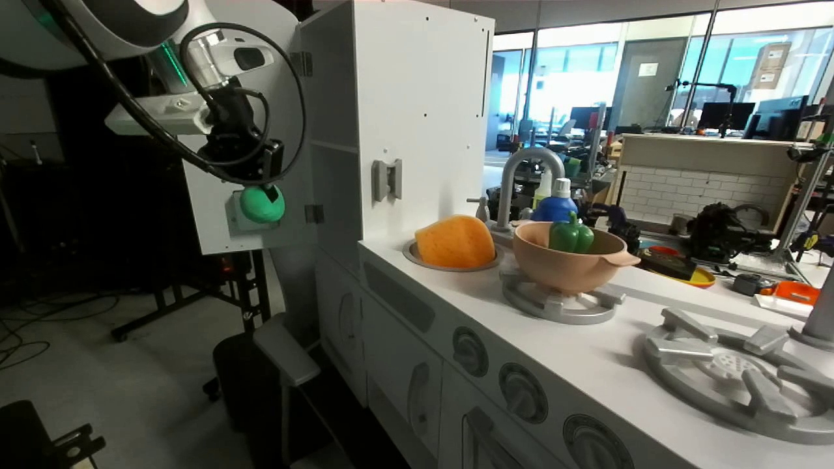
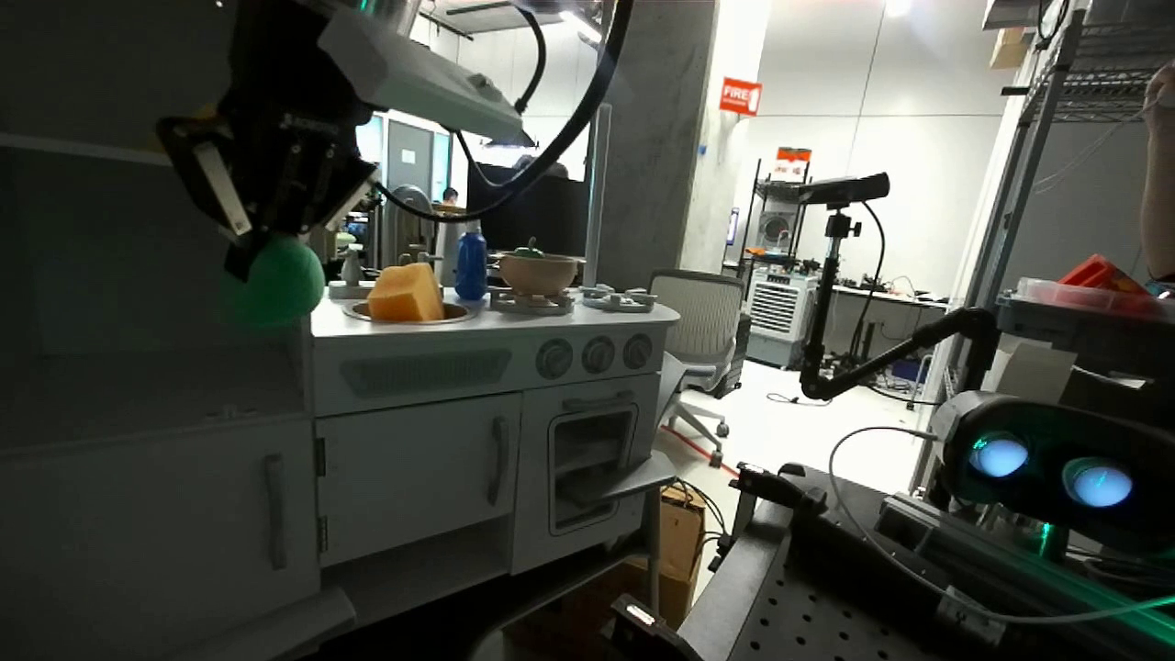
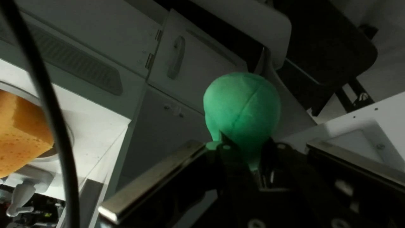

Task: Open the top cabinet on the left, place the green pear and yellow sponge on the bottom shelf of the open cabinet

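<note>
There's the green pear (image 1: 262, 206), gripped in the pincer (image 3: 245, 146) and hanging in front of the open top cabinet (image 1: 423, 91), and over on the white tabletop (image 1: 472, 286) the yellow sponge (image 1: 455, 241) sits in the round sink (image 2: 456, 313)!

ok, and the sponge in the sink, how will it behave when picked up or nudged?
The sponge looks pitted, so probably light and squashy. Its blocky shape suggests little rolling. The sink rim around it may stop a sideways push.
</note>
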Controlling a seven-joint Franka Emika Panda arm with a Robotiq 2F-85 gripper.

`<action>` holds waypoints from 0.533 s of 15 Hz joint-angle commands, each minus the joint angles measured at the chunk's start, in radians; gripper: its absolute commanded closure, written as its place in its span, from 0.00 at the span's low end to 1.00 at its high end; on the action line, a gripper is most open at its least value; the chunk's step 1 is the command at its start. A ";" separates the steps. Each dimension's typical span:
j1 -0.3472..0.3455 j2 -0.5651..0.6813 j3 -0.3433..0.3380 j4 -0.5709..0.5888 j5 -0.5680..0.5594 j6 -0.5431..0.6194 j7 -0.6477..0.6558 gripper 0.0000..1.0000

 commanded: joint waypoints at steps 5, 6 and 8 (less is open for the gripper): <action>0.376 0.264 -0.486 0.215 -0.436 0.320 0.595 0.95; 0.452 0.308 -0.563 0.271 -0.467 0.315 0.673 0.95; 0.573 0.427 -0.715 0.348 -0.510 0.362 0.820 0.95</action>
